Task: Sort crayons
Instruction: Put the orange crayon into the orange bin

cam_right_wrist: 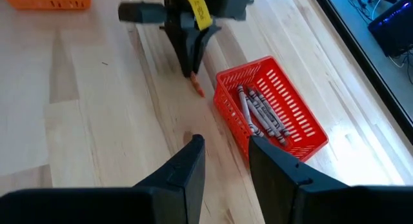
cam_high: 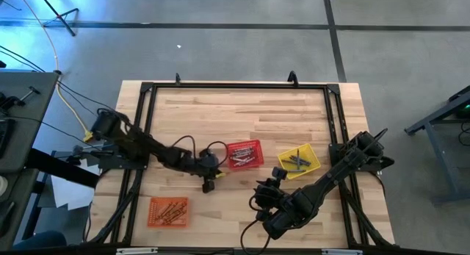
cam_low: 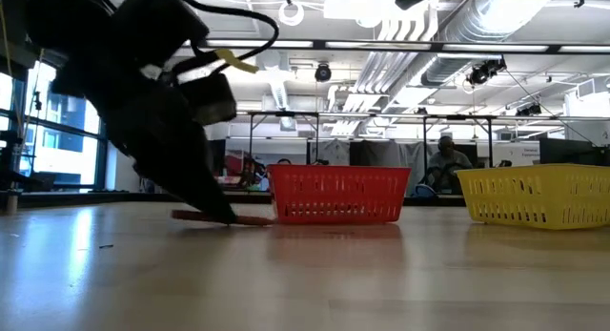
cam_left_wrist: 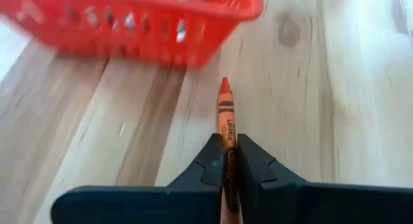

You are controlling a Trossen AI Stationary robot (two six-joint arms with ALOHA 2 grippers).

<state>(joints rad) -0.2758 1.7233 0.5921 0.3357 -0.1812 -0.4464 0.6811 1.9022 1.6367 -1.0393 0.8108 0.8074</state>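
Pale butcher-block wood (cam_high: 242, 115) fills the high view, framed by a black rail. Three small mesh baskets are seen on it: a red basket (cam_high: 258, 146) near the middle, a yellow basket (cam_high: 314, 153) to its right holding grey crayons (cam_high: 297, 161), and an orange basket (cam_high: 154, 203) near the front left holding crayons (cam_high: 170, 211). The left gripper (cam_high: 208, 183) is set down just beside the red basket's left side; the right gripper (cam_high: 273, 183) is held further to the right, near the yellow basket. The left arm is clearly the nearer one to the work.

At table height, in the low view, the left gripper (cam_low: 221, 215) is seen tipped down to the wood, with a red-orange crayon (cam_low: 250, 219) lying flat beneath its tips and reaching to the red basket's base (cam_low: 334, 217).

From the left wrist view, the left fingers (cam_left_wrist: 208, 167) are pressed together on the crayon (cam_left_wrist: 224, 111). Its long axis runs straight out ahead between them, its point aimed at the red basket's wall (cam_left_wrist: 129, 30) and just short of it.

From the right wrist view, the right fingers (cam_right_wrist: 187, 166) are held apart and nothing is gripped. More grey crayons (cam_right_wrist: 258, 114) are seen inside the red basket, and the left gripper's crayon tip (cam_right_wrist: 197, 88) shows just beside its corner.
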